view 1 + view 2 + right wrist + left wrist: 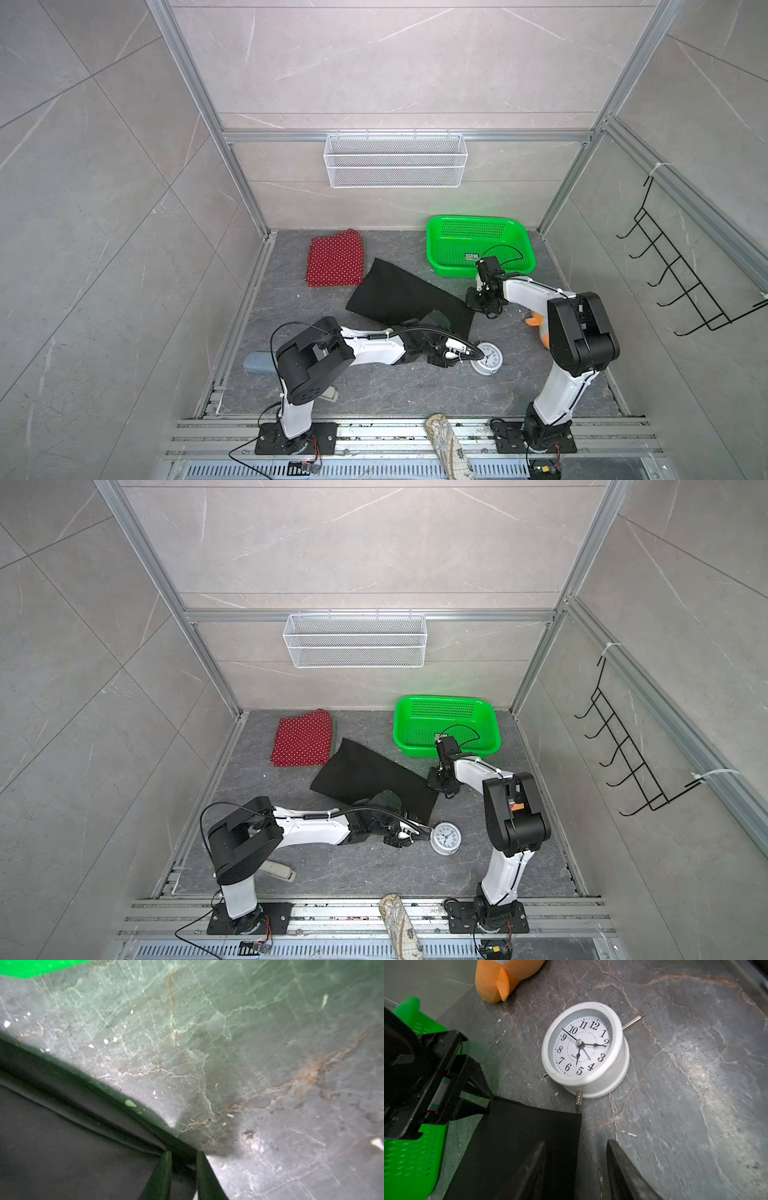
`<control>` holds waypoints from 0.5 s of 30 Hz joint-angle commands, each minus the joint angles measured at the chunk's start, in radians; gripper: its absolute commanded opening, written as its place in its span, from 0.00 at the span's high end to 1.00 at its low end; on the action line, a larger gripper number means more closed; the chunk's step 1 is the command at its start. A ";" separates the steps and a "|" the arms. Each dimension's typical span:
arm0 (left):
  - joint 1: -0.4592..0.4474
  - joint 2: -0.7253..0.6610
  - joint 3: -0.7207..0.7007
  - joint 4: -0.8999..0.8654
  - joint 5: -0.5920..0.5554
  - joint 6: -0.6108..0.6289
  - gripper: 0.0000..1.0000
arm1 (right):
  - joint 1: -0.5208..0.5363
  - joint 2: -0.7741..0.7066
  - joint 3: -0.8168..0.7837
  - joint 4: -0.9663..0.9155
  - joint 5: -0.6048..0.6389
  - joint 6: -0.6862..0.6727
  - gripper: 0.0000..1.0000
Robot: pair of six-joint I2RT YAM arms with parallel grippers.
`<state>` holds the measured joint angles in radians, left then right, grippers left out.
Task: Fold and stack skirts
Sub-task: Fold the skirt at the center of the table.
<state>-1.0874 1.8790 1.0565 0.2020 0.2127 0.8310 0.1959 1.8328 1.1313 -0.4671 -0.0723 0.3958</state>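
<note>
Now the black skirt [399,297] lies mid-desk [374,386], near the folded red skirt [334,259] by the far left corner. The right tool [489,1103] pinches one corner. The left tool [576,1142] stands half open astride the next corner, beside the clock [583,1049]. Probably it should close fully before both lift evenly.

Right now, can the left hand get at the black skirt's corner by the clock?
Probably yes: the left hand hangs open over that corner of the black skirt. The clock sits beside the cloth, not on it.
</note>
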 commanded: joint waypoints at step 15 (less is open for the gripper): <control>0.001 0.177 0.216 -0.197 -0.062 -0.015 0.50 | -0.023 0.024 0.017 0.008 -0.046 -0.009 0.76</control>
<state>-1.0912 2.0384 1.2312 0.0643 0.1616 0.8288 0.1768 1.8431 1.1316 -0.4633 -0.1020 0.3958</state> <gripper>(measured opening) 0.503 0.239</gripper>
